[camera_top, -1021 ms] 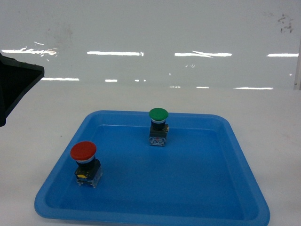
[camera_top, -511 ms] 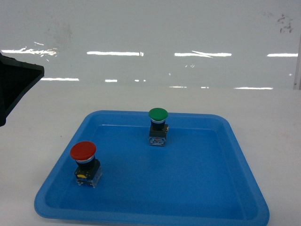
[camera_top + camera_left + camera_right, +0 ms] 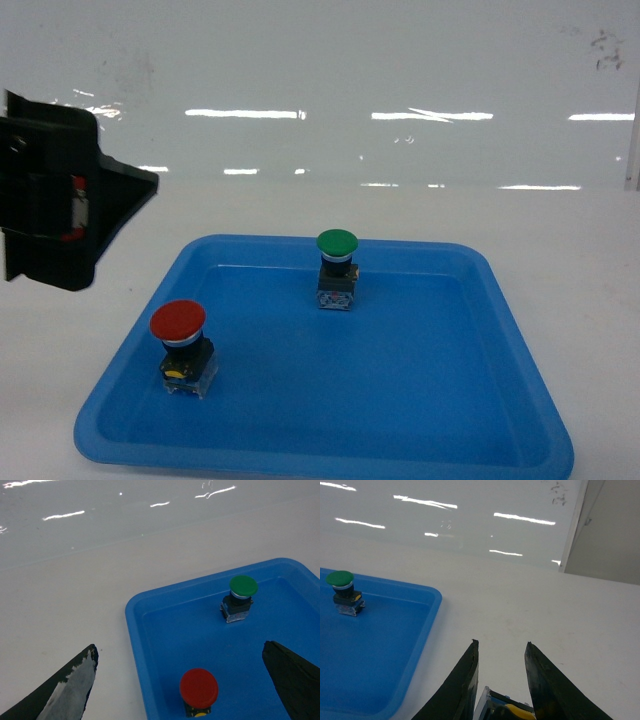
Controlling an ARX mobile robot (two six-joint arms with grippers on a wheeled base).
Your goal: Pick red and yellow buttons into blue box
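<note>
We read no labels or writing anywhere. Count: 2 buttons in the tray (image 3: 480, 290), 1 red button (image 3: 180, 345) near its front-left, 1 green button (image 3: 337, 268) toward the back; a 3rd, the yellow button (image 3: 512, 711), shows only in the right wrist view. Left fingers (image 3: 75, 685) spread wide, nothing between them, above the red one. Right fingers (image 3: 462, 685) clamped on the yellow button over the white surface (image 3: 545, 605), beside the tray.

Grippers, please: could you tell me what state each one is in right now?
Left gripper: open, holding nothing.
Right gripper: closed on the yellow button.
</note>
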